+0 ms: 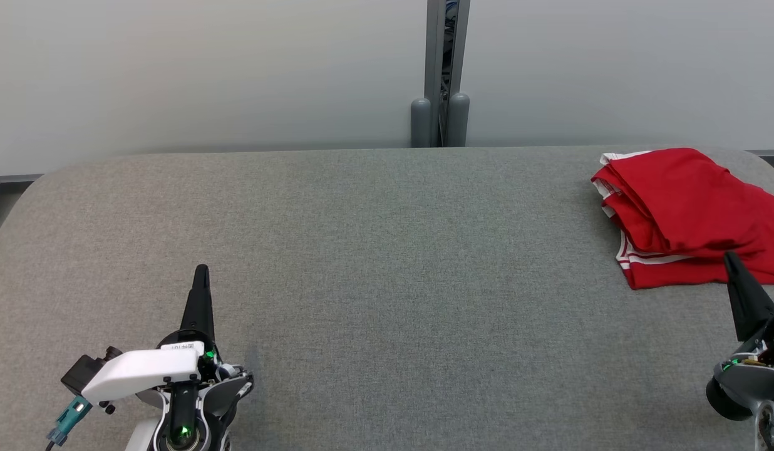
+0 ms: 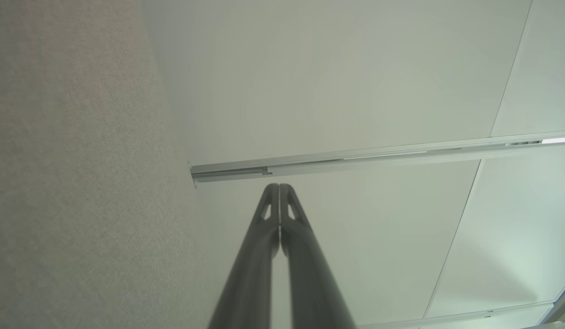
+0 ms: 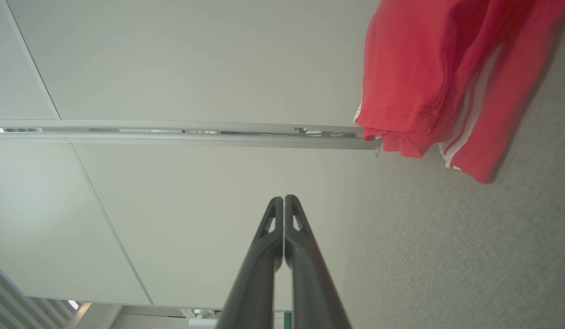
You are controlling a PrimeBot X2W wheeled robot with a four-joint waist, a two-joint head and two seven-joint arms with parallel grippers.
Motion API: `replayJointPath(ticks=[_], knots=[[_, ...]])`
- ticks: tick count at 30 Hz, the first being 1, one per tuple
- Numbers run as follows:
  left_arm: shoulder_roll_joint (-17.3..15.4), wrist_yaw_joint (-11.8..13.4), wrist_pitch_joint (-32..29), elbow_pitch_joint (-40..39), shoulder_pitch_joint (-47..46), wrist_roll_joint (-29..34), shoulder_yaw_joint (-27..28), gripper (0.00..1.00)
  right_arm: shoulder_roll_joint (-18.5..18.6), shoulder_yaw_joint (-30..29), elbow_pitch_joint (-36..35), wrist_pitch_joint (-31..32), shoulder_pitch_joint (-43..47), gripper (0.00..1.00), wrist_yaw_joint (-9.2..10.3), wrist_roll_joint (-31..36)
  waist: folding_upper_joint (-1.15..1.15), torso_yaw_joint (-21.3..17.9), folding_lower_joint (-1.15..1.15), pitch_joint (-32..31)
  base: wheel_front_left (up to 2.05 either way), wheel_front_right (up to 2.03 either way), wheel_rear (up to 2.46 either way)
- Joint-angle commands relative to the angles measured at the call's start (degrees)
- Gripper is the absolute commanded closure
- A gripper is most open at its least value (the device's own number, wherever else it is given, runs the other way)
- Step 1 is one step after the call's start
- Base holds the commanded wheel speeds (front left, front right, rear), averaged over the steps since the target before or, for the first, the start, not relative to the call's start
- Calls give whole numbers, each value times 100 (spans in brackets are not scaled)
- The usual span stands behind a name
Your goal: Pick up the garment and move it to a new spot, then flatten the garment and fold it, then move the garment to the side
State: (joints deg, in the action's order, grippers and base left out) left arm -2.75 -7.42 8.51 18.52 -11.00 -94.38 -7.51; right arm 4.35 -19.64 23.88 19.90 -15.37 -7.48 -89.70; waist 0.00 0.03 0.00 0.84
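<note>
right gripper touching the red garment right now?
Apart. The right wrist view shows the shut right gripper ending short of the red garment, with wall and grey table showing between them.

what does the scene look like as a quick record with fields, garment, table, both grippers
garment: red with white stripes, roughly folded, at the far right of the table
table: grey fabric top
left gripper: shut, empty, over the near left of the table
right gripper: shut, empty, beside the garment's near edge, not gripping it
backdrop: pale wall, grey post behind the table
</note>
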Motion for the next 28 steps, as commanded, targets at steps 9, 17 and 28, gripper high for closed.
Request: replayJointPath(ticks=[9,17,28], knots=[[-19,-23,-15,2,-87,-21,5,100,47,0,2,-4,-35,100,-2,-19,0,0,0,0,0,0,0],[-19,-23,-15,2,-87,-21,5,100,47,1,2,-5,-34,100,-2,-20,0,0,0,0,0,0,0],[-19,-23,-15,2,-87,-21,5,100,48,3,2,-7,-34,100,-2,-21,0,0,0,0,0,0,0]])
